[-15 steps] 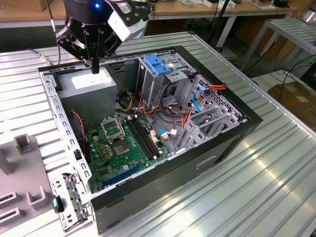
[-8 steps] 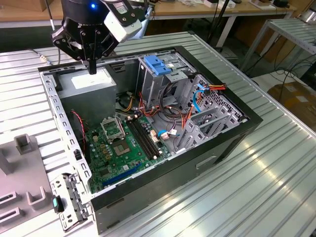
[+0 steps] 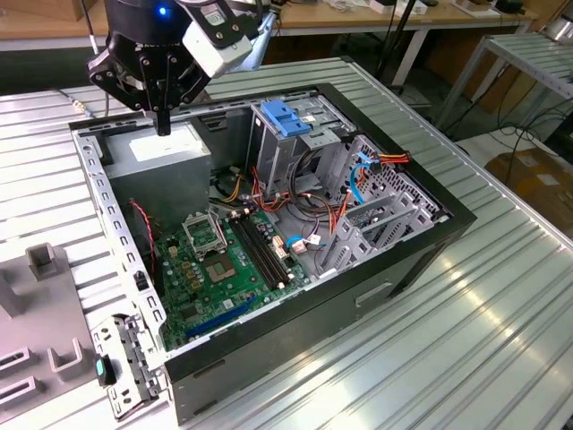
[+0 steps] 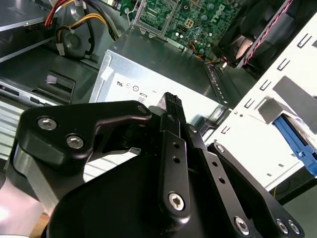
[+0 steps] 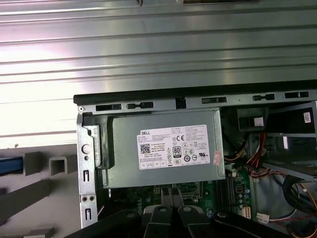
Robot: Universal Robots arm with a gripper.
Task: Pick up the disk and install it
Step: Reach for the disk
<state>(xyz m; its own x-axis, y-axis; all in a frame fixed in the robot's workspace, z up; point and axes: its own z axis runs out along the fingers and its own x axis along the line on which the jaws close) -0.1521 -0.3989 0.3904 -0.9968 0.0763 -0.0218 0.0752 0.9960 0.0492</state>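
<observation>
Gripper (image 3: pixel 162 124): black metal linkage with bolted joints. Its two slim fingers are pressed together into one narrow tip with nothing between them, seen too in the second wrist view (image 4: pixel 171 102).
Position: the tip points down over the power supply (image 3: pixel 166 154). Whether it touches the box cannot be told.
Power supply: grey sheet-metal box with a flat top and a white rectangular sticker (image 5: pixel 173 148), set in a corner of the case.
Case (image 3: pixel 430 235): open black-rimmed tower lying on its side, with perforated grey steel walls.
Motherboard (image 3: pixel 215 269): green board on the case floor, with long dark slots and a square silver socket.
Drive cage (image 3: pixel 300 157): upright grey metal frame topped by a blue plastic bracket (image 3: pixel 285 116), with red, orange and blue cables tangled beside it.
Table (image 3: pixel 474 340): ribbed, shiny aluminium slats.
Fixture (image 5: pixel 57 164): matte grey blocks outside the case, at the exterior view's left.
Disk (image 5: pixel 7 164): a blue plastic strip (apparently its side rail, though too little shows to be sure) lies just beside the grey blocks, outside the case and well apart from the gripper.
</observation>
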